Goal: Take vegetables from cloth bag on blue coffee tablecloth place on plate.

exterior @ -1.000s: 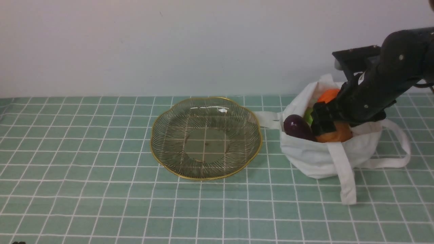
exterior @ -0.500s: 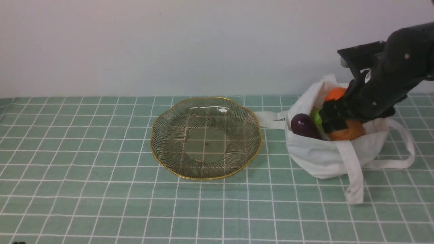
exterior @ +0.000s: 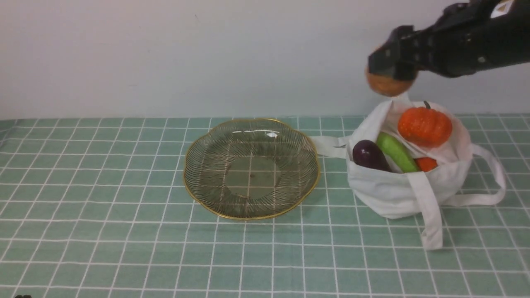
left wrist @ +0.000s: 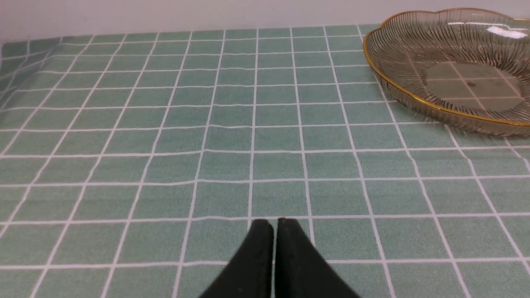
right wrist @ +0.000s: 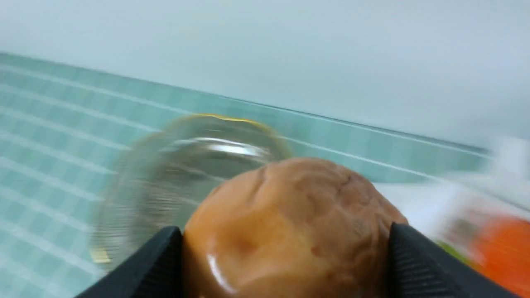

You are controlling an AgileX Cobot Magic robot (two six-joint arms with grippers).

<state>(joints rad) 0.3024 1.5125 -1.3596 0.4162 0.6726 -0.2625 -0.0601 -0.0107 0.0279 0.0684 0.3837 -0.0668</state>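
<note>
- Tan-orange potato is clamped between the jaws of my right gripper and held high above the cloth bag, so it clears the fabric rim.
- Inside the bag lie the pumpkin, eggplant and cucumber, awaiting retrieval.
- Glass plate stands bare on the blue coffee tablecloth, left of the bag. I judge the carry across comes next.
- My left gripper is clenched on nothing, low over the cloth, away from that route.

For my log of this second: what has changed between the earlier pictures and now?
The right fingers, shut on the potato, rose up and left, lifting it out of the bag. The bag slid slightly right; the pumpkin is now uncovered. The plate stayed put.
</note>
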